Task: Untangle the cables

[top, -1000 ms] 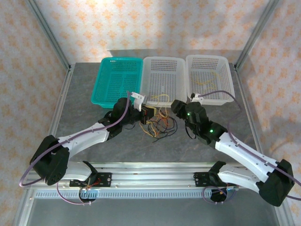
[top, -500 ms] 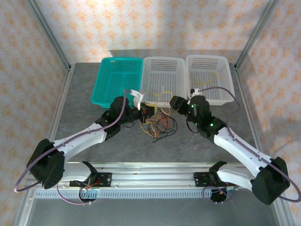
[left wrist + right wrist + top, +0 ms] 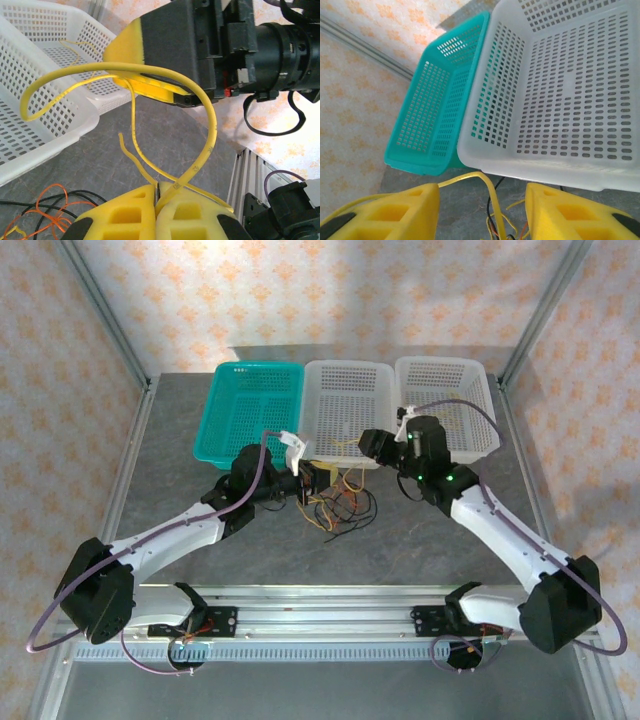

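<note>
On the grey table [image 3: 400, 550], just in front of the middle white basket [image 3: 350, 400], a loose tangle of cables [image 3: 338, 508], low between the two grippers. Left gripper [image 3: 156, 192] with pads pressed together, pinching the yellow cable [image 3: 115, 65] right at the fingertips. From that pinch, up and to the right in the left wrist view, then over in a wide arch under the right gripper [image 3: 482, 195] and back leftward toward the white basket, looping back in front of the basket's wall toward the right gripper. Long axis of that arch roughly level, along the basket's front; a thinner yellow strand dropping from beside the right gripper's fingers and passing behind the left fingertips. Right gripper with fingers standing well apart, clamped on nothing; yellow cable rising through the gap, nearer the left-hand pad in the right wrist view, contact there impossible to tell. Orange-red cable [image 3: 37, 215] in small flat loops on the table, crossed with the black cable [image 3: 15, 202], both beside the left gripper and pointing no single way. From above, teal basket [image 3: 250, 410] left of the middle one and another white basket [image 3: 445, 390] to its right, all three in a row at the far side of the table.
</note>
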Controlling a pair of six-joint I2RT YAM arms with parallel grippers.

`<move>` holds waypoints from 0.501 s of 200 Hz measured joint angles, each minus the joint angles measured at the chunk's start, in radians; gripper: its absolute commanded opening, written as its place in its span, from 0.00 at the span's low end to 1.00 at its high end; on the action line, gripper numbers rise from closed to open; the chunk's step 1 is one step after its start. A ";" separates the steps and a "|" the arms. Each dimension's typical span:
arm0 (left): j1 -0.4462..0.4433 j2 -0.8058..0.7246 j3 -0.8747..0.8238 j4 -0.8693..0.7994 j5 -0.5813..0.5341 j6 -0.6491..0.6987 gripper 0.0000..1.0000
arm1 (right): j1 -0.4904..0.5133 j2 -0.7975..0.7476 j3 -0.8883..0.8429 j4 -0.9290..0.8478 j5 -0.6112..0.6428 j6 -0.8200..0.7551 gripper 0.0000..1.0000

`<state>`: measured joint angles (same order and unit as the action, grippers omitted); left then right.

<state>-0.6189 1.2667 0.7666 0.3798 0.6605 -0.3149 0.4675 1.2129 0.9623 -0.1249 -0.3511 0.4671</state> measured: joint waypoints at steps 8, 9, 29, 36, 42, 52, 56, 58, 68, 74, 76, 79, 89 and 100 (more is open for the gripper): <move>0.000 0.000 0.000 0.000 0.005 0.000 0.00 | -0.005 0.012 0.012 -0.021 -0.010 -0.005 0.44; 0.000 -0.001 0.000 0.000 0.005 0.000 0.00 | -0.005 0.015 0.014 -0.026 -0.013 -0.006 0.44; 0.000 -0.004 0.000 0.000 0.008 0.000 0.00 | -0.008 0.037 0.030 -0.071 -0.031 -0.020 0.41; 0.000 -0.006 0.000 0.000 0.009 0.000 0.00 | -0.010 0.037 0.030 -0.081 -0.038 -0.023 0.40; 0.000 -0.006 0.000 0.000 0.009 0.000 0.00 | -0.010 0.037 0.030 -0.090 -0.043 -0.024 0.39; 0.000 -0.006 0.000 0.000 0.009 0.001 0.00 | -0.010 0.037 0.032 -0.101 -0.049 -0.027 0.38; 0.000 -0.006 0.000 0.000 0.009 0.001 0.00 | -0.010 0.037 0.033 -0.106 -0.050 -0.027 0.37; 0.000 -0.006 0.000 -0.001 0.009 0.001 0.00 | -0.010 0.037 0.034 -0.107 -0.050 -0.027 0.37; 0.000 -0.006 0.000 -0.001 0.009 0.003 0.00 | -0.010 0.037 0.038 -0.117 -0.050 -0.031 0.34; 0.000 -0.006 0.000 -0.001 0.009 0.003 0.00 | -0.010 0.037 0.042 -0.123 -0.050 -0.035 0.32; 0.000 -0.006 0.000 -0.001 0.009 0.003 0.00 | -0.010 0.037 0.043 -0.125 -0.050 -0.034 0.32; 0.000 -0.006 0.000 -0.001 0.009 0.003 0.00 | -0.011 0.037 0.045 -0.127 -0.050 -0.038 0.30; 0.000 -0.006 0.000 -0.002 0.009 0.003 0.00 | -0.012 0.036 0.051 -0.134 -0.049 -0.041 0.26; 0.000 -0.006 0.000 -0.002 0.009 0.003 0.00 | -0.014 0.031 0.053 -0.139 -0.049 -0.050 0.21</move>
<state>-0.6189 1.2602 0.7666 0.3782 0.6693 -0.3119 0.4534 1.2438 1.0157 -0.2638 -0.4004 0.4168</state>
